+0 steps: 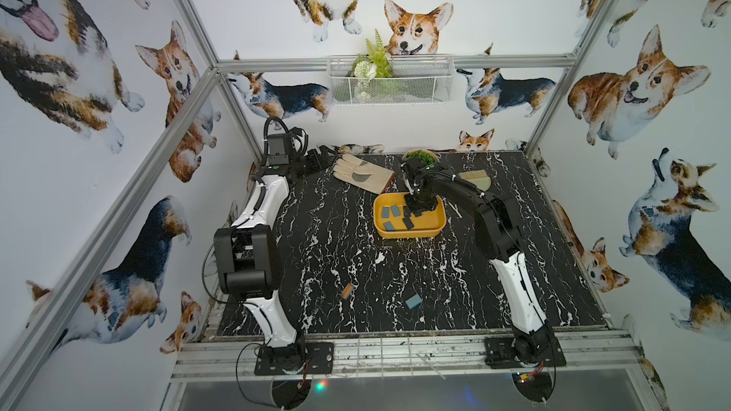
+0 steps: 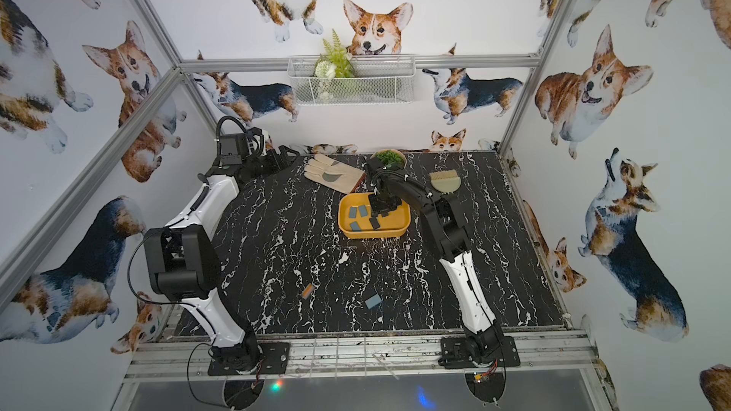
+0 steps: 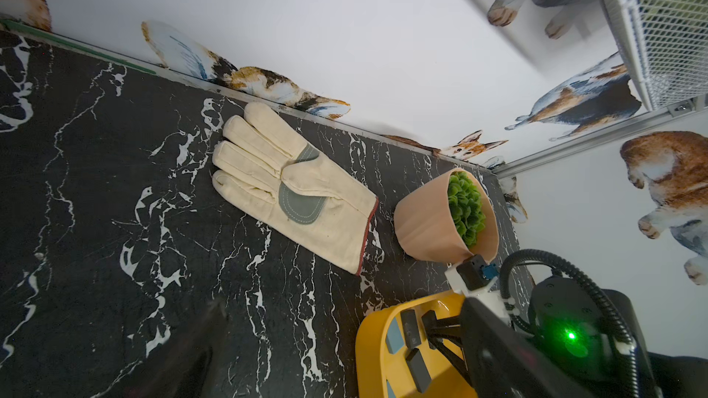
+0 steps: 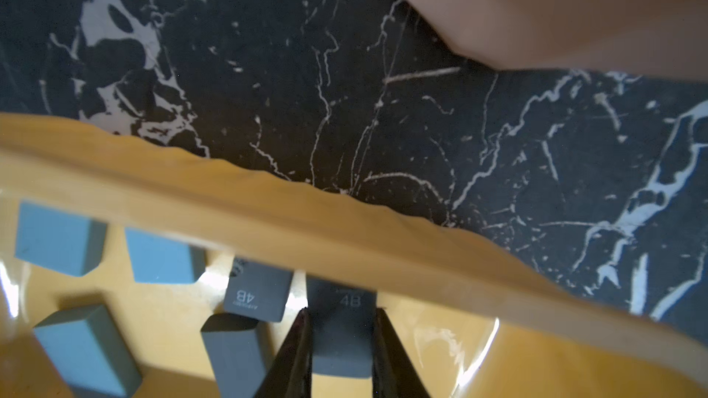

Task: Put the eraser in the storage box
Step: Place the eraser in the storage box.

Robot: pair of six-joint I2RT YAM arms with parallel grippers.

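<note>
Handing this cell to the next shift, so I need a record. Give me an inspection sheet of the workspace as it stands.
Surface: black marble-look table, white veining.
Job's things: storage box holds five loose erasers; blue eraser lies outside on the table.
Clutter: glove, plant pot, brush, orange-grey block.
Hands: right hand shut on dark eraser inside the box; left hand open, empty, at the back.
Cables: hose on right wrist; thin loop at left arm's base.
Surroundings: corgi-print walls, wire basket with greenery.

Erasers lie in the storage box; glove behind, 1 eraser before it.
</note>
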